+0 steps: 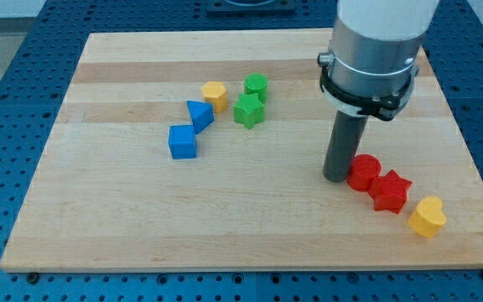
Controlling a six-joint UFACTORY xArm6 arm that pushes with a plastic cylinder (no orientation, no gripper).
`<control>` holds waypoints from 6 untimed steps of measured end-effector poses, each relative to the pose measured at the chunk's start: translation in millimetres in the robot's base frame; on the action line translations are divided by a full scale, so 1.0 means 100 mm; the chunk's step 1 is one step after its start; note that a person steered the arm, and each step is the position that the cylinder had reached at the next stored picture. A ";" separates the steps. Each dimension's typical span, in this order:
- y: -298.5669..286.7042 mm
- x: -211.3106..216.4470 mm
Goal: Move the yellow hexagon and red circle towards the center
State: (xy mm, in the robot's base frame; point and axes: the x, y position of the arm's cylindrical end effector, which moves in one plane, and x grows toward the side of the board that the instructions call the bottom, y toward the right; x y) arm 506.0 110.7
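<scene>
The yellow hexagon [215,94] lies at the upper middle of the wooden board [141,218], next to the blue triangle [199,115]. The red circle [363,173] lies at the view's right, touching the red star [390,190]. My tip [336,177] rests on the board just left of the red circle, touching or almost touching its left side. The rod rises from there into the arm's grey body [376,42].
A blue cube [183,142] lies below the blue triangle. A green circle [256,85] and a green star [248,111] lie right of the yellow hexagon. A yellow heart [428,217] lies near the board's lower right edge, below the red star.
</scene>
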 end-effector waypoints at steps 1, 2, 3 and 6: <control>0.06 0.00; 0.12 0.00; 0.19 0.00; 0.21 -0.42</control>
State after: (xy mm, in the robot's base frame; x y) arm 464.0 131.5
